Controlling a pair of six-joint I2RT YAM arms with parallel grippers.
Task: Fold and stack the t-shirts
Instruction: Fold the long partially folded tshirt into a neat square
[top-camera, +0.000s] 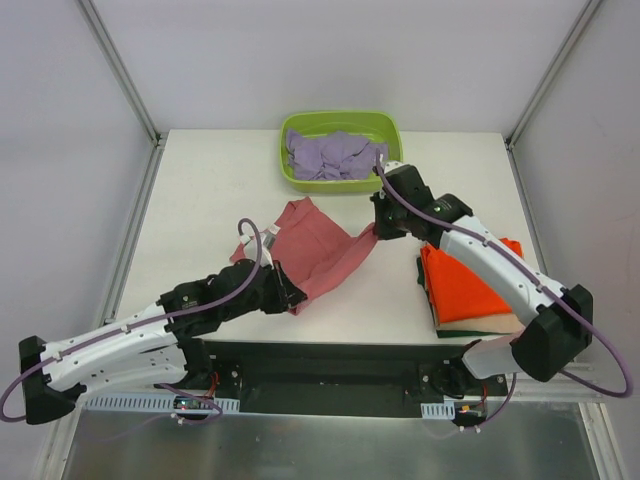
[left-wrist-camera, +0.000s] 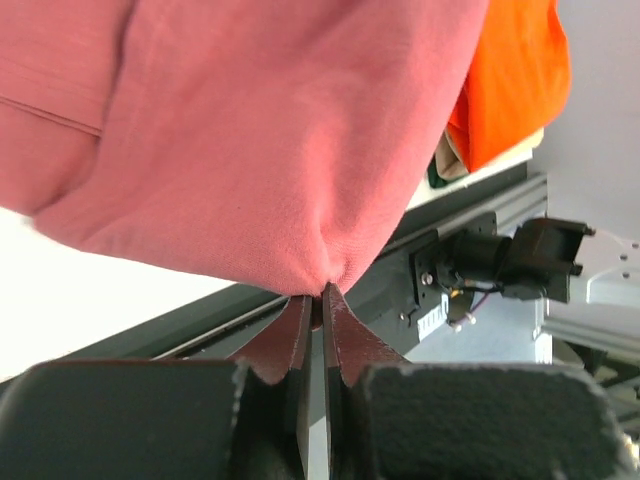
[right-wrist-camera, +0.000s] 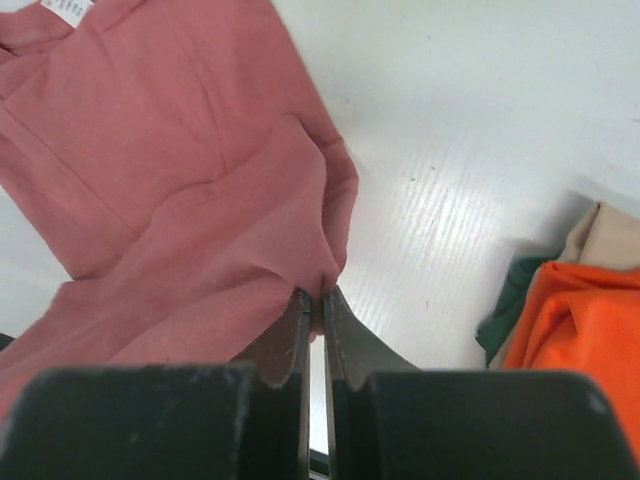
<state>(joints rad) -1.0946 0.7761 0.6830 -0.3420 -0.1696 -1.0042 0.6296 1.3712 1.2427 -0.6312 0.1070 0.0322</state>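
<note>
A salmon-red t-shirt (top-camera: 318, 245) hangs stretched above the table between my two grippers. My left gripper (top-camera: 294, 297) is shut on its near corner; the wrist view shows the cloth (left-wrist-camera: 250, 150) pinched at the fingertips (left-wrist-camera: 322, 297). My right gripper (top-camera: 377, 228) is shut on its far right edge, the cloth (right-wrist-camera: 180, 200) bunched at the fingertips (right-wrist-camera: 320, 297). A folded bright orange t-shirt (top-camera: 470, 280) tops a stack at the right, with a tan one (top-camera: 480, 328) under it. Lavender t-shirts (top-camera: 330, 155) lie crumpled in the tub.
A lime-green plastic tub (top-camera: 340, 180) stands at the table's far middle. A dark green cloth (right-wrist-camera: 505, 310) shows low in the stack at the right. The table's dark front rail (top-camera: 330, 365) runs along the near edge.
</note>
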